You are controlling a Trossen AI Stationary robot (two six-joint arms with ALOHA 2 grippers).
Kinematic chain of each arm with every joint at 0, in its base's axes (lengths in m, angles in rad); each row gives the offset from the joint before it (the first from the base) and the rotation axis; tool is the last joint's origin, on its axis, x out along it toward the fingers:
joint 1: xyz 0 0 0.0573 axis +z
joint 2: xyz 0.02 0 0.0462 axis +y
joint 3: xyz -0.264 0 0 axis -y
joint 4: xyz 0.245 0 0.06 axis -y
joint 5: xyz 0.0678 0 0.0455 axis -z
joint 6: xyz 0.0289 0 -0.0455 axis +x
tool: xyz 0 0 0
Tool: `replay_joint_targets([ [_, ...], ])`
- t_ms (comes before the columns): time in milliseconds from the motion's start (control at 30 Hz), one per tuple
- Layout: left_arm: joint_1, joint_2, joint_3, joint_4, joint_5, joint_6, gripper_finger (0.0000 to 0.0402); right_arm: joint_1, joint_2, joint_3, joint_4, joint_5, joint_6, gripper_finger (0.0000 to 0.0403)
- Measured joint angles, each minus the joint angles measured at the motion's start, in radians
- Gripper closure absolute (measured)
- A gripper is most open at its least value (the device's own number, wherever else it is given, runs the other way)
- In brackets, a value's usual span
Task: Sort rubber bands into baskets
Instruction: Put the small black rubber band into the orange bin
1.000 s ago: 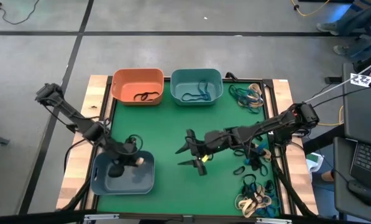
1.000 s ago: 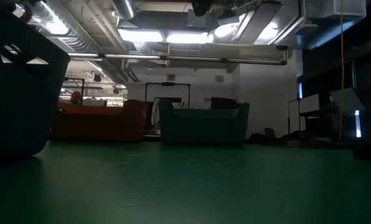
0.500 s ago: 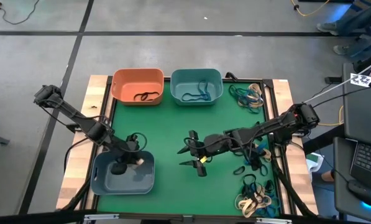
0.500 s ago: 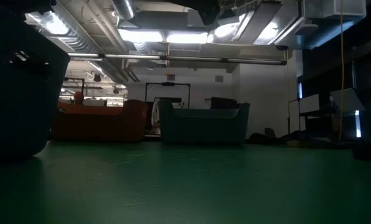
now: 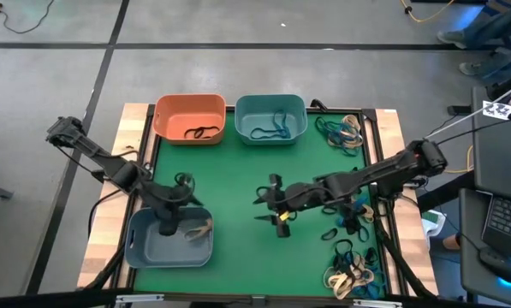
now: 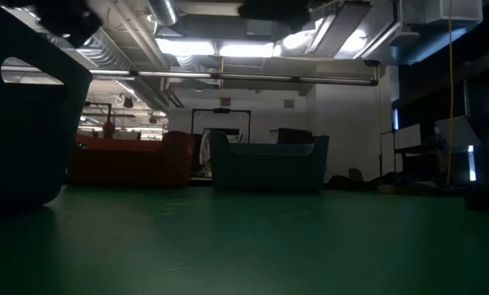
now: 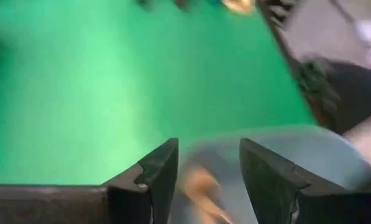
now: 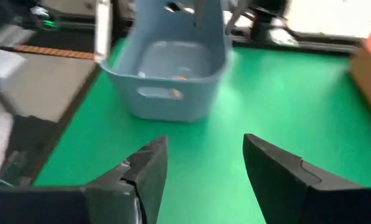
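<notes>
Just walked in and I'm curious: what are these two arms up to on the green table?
They are sorting rubber bands by colour into baskets. The left pincer hangs open over the grey-blue basket, where a tan band lies. The right pincer is moving, open, above mid-table. Unsorted bands lie along the right edge.
</notes>
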State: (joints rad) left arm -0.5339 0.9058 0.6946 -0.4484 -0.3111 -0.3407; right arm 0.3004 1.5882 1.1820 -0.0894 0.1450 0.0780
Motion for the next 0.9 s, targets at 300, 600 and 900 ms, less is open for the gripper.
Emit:
replay_joint_targets([
  [300,0.023,0.049,-0.002,0.213,-0.217,0.184,0.0247,0.000,-0.165,0.002,-0.374,0.257,0.154,0.0194],
  [600,0.101,0.158,-0.002,0.391,-0.218,0.379,0.0247,-0.027,-0.206,0.002,-0.761,0.465,0.382,0.0194],
  [900,0.194,0.214,-0.002,0.460,-0.218,0.379,0.0247,-0.119,-0.206,-0.071,-0.926,0.256,0.529,0.0194],
])
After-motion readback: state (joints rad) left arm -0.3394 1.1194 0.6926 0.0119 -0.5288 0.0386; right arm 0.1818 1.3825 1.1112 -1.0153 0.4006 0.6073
